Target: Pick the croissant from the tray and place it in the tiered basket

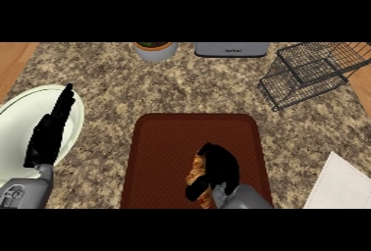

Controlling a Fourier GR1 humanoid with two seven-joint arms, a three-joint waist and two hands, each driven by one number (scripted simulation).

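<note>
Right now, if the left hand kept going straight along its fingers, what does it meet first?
The left hand points up the view over the white plate. Straight on, it would cross the plate's far rim first, then bare granite counter. The potted plant sits right of that line. Height is unclear.

Kitchen: speckled granite counter (109,68) w/ tray (167,147), wire tiered basket (311,73), potted plant (154,49).

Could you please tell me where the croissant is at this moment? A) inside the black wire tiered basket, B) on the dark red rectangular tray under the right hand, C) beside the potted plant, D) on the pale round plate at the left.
B: the golden-brown croissant lies on the dark red rectangular tray, with the black right hand curled over it, far from the black wire tiered basket.
</note>
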